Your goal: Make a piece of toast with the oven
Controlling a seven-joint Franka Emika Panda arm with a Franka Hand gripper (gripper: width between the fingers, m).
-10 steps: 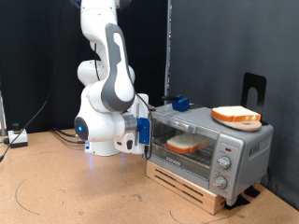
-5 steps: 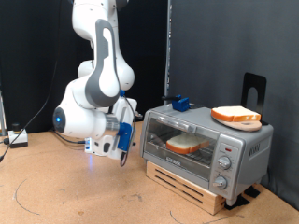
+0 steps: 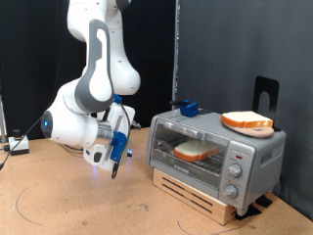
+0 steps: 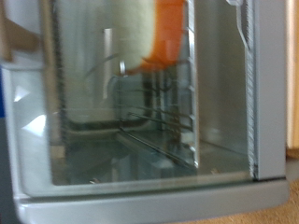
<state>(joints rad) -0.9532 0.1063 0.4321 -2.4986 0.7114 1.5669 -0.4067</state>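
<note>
The oven [image 3: 238, 157] stands at the exterior view's right on a wooden base, with its glass door closed. The piece of toast [image 3: 193, 150] lies on the rack inside, behind the glass. My gripper [image 3: 115, 164] hangs to the left of the oven, a short gap away from the door, fingers pointing mostly sideways towards the oven and nothing visible between them. The wrist view looks through the oven's [image 4: 271, 103] glass door at the toast [image 4: 142, 28] and the wire rack; my fingers do not show there.
A second bread slice [image 3: 246, 120] rests on a plate on the oven's top, beside a small blue object [image 3: 188, 108]. A wooden pallet [image 3: 201, 200] carries the oven. A black stand [image 3: 266, 92] rises behind it. Cables [image 3: 16, 145] lie at the far left.
The arm has swung away from the oven towards the exterior view's left, and the gripper has dropped lower. The oven, toast and top slice have not moved.
</note>
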